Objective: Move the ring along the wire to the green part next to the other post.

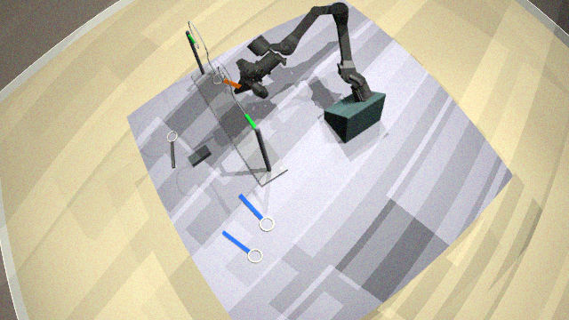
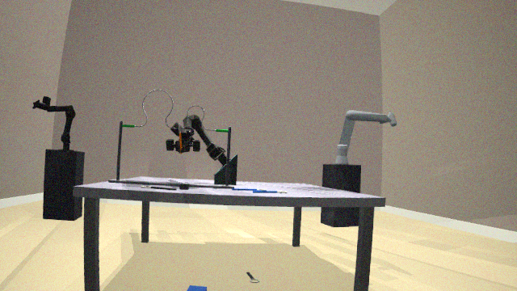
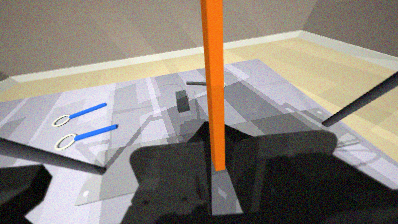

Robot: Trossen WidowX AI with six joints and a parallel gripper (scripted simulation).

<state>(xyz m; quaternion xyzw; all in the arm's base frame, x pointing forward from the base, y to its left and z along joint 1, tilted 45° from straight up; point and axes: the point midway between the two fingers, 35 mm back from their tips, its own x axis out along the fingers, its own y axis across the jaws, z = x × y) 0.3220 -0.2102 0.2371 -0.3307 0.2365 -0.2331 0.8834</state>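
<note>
The orange handle (image 1: 232,84) (image 2: 180,142) (image 3: 214,85) is held by its end in my shut gripper (image 1: 240,88) (image 3: 219,167). The pale ring (image 1: 218,83) is at the handle's far end, at the grey wire (image 2: 157,90) between its tall loop and its small loop. Whether it touches the wire cannot be told; the ring is out of the wrist view. One green part (image 1: 191,39) (image 2: 128,126) is by the far post (image 1: 196,58) (image 2: 119,151); the other (image 1: 251,121) (image 2: 222,130) is by the near post (image 1: 263,151) (image 2: 229,158).
Both posts rise from a clear base plate (image 1: 280,173). Two blue-handled rings (image 1: 251,206) (image 1: 236,242), a dark-handled ring (image 1: 172,155) and a dark block (image 1: 199,156) (image 3: 182,101) lie on the table. The arm's base stands on a dark green block (image 1: 362,116).
</note>
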